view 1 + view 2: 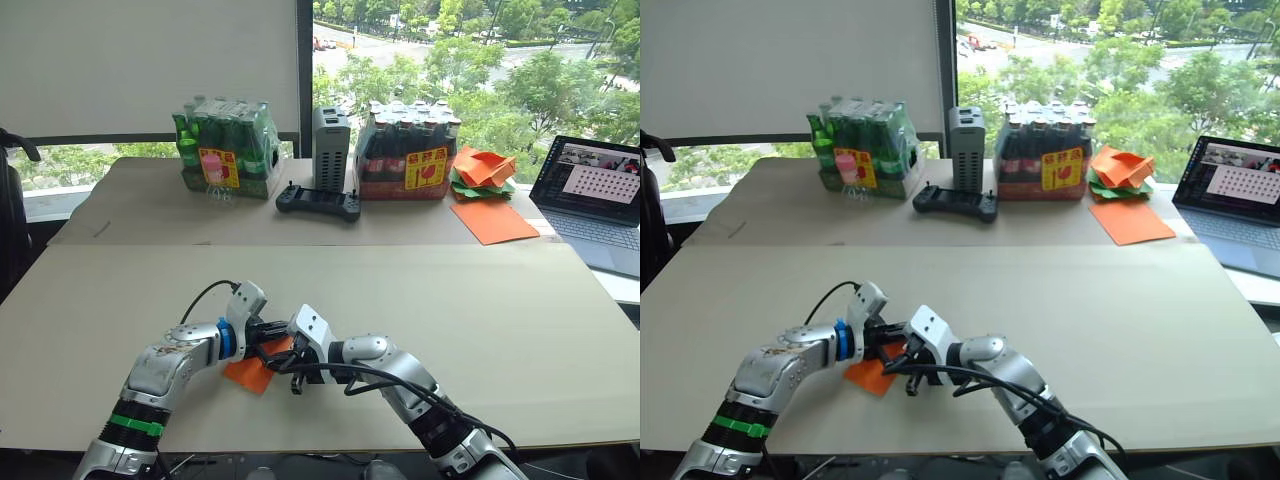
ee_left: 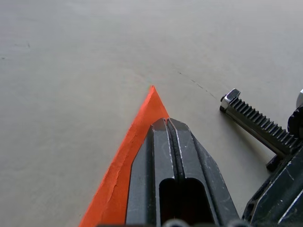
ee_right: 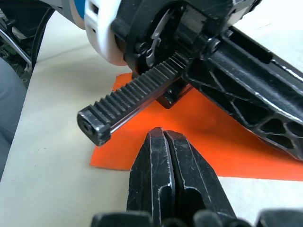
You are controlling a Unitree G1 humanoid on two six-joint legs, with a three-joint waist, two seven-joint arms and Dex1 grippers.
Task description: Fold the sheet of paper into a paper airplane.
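Note:
The sheet of paper (image 1: 250, 372) is an orange pointed wedge lying flat on the near part of the table, partly hidden under both grippers. My left gripper (image 1: 270, 337) is shut, and in the left wrist view its closed fingers (image 2: 165, 124) rest on the paper (image 2: 118, 179) just behind the sharp tip. Coming in from the other side, my right gripper (image 1: 285, 362) is shut too. Its fingertips (image 3: 163, 133) sit over the paper's edge (image 3: 213, 142), close beside the left gripper's toothed rack (image 3: 128, 104). No paper airplane shape shows.
At the table's far side stand a pack of green bottles (image 1: 225, 148), a grey box (image 1: 331, 148), a black controller (image 1: 318, 203) and a pack of dark bottles (image 1: 410, 150). A heap of orange and green paper shapes (image 1: 482, 170), a smooth orange sheet (image 1: 493, 220) and a laptop (image 1: 597, 195) are far right.

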